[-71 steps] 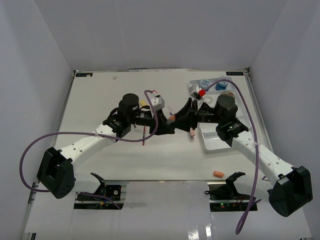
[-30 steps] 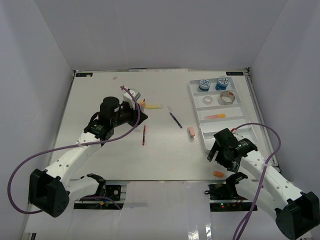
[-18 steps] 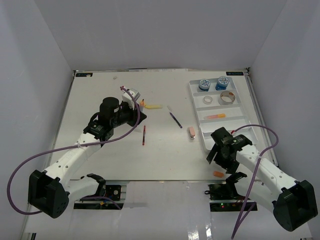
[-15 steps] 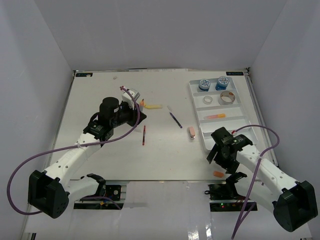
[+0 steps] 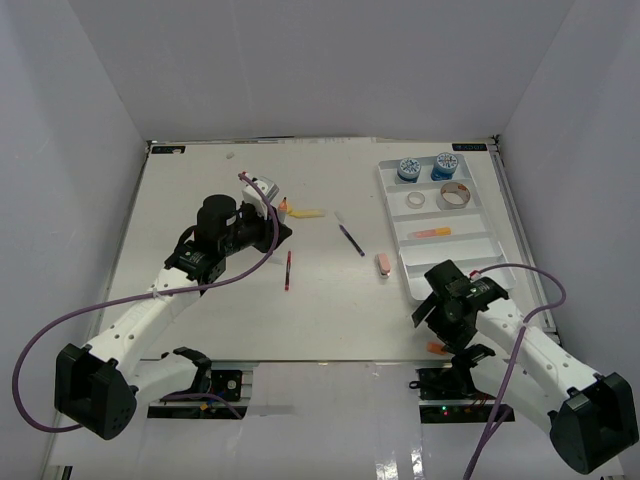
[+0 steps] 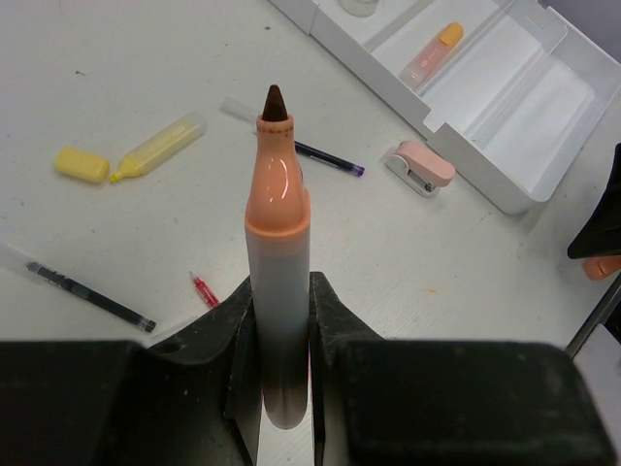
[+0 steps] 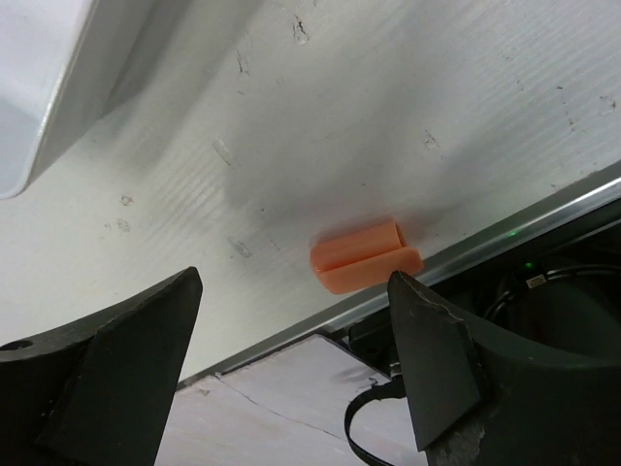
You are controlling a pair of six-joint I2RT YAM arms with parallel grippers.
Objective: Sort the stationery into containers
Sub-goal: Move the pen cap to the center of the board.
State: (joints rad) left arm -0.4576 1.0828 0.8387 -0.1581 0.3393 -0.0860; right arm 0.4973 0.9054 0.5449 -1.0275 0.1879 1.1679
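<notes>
My left gripper (image 6: 278, 291) is shut on an uncapped orange marker (image 6: 277, 223), dark tip pointing away; in the top view this gripper (image 5: 278, 224) hovers over the table's left middle. My right gripper (image 7: 291, 291) stands open just above an orange cap (image 7: 367, 256) lying at the table's front edge, the cap nearer its right finger. From above, that gripper (image 5: 436, 325) sits over the cap (image 5: 437, 348). The white tray (image 5: 497, 228) holds two blue tubs (image 5: 408, 168), two tape rolls (image 5: 455, 195) and an orange highlighter (image 5: 430, 232).
Loose on the table: a yellow highlighter (image 6: 155, 146) and its cap (image 6: 81, 165), a dark pen (image 6: 320, 153), a pink piece (image 6: 420, 163), a black pen (image 6: 82, 291) and a red pen (image 5: 288, 270). The tray's corner (image 7: 29, 97) lies left of the right gripper, with the table's metal edge (image 7: 543, 218) beside the cap.
My right arm has shifted slightly toward the front edge over the orange cap, and its jaws have opened wide. The left arm keeps its grip on the marker, barely moving.
</notes>
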